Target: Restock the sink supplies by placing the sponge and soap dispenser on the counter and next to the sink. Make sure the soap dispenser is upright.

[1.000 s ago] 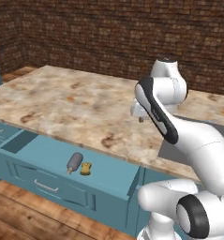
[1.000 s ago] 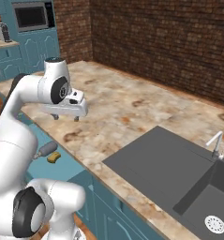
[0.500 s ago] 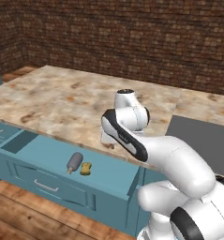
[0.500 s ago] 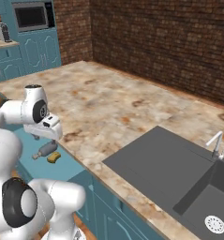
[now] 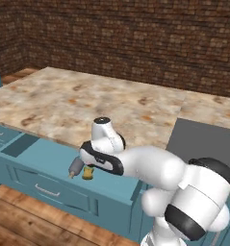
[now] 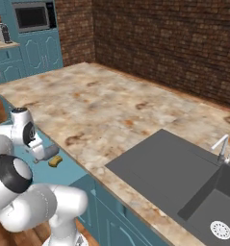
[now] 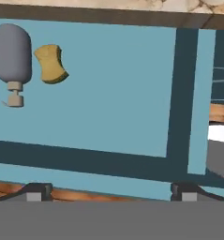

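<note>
The grey-blue soap dispenser [image 7: 12,51] lies on its side on the floor of the open teal drawer [image 7: 113,98], its pump nozzle toward the drawer front. The tan sponge [image 7: 51,63] rests right beside it. My gripper [image 7: 111,192] hangs open above the drawer, apart from both, which sit off to the upper left of the hand view. In the base views the dispenser [image 5: 75,166] [image 6: 49,152] and sponge [image 5: 88,173] [image 6: 55,161] lie just below my lowered hand [image 5: 98,161]. The marbled counter [image 5: 87,105] holds the dark grey sink [image 6: 174,168].
The counter's front edge [image 7: 132,5] overhangs the back of the drawer. A faucet [image 6: 221,148] stands at the sink's far side. A microwave [image 6: 32,17] sits in the teal cabinets at the far left. The drawer's front wall [image 7: 85,157] lies below the gripper.
The arm has swung down from above the counter to the open drawer. The hand now hangs low over the dispenser and sponge, which have not moved.
</note>
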Controlling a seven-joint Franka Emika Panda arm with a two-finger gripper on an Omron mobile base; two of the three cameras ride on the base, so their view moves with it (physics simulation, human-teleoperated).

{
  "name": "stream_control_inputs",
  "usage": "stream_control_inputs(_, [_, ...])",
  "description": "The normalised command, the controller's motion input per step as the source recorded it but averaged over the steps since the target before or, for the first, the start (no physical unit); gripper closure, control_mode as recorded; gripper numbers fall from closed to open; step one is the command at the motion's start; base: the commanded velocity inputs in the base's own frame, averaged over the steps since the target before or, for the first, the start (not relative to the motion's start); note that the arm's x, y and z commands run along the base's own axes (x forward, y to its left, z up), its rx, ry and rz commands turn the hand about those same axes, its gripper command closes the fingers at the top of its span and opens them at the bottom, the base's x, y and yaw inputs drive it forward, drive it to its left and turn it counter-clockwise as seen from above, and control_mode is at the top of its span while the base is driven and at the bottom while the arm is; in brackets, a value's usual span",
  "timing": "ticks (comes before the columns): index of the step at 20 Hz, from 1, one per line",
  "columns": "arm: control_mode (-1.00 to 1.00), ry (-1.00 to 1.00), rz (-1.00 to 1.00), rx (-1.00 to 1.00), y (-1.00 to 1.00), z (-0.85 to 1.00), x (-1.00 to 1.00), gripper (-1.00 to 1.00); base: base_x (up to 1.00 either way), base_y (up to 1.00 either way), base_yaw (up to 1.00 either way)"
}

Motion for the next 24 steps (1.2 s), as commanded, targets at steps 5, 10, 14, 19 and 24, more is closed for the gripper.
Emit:
stream_control_inputs(5, [-1.0,0.01,-0.13,0.0,0.79,-0.66,0.59,-1.0,0.0,0.0,0.0])
stream_control_inputs(10, [-1.0,0.07,0.0,0.02,0.1,-0.5,0.84,-1.0,0.0,0.0,0.0])
stream_control_inputs(14, [-1.0,0.06,0.0,0.01,0.21,-0.63,0.57,-1.0,0.0,0.0,0.0])
stream_control_inputs(19, [-1.0,0.18,0.0,-0.12,0.75,-0.28,0.04,-1.0,0.0,0.0,0.0])
stream_control_inputs(24, [-1.0,0.28,0.0,-0.1,0.92,-0.01,0.0,-1.0,0.0,0.0,0.0])
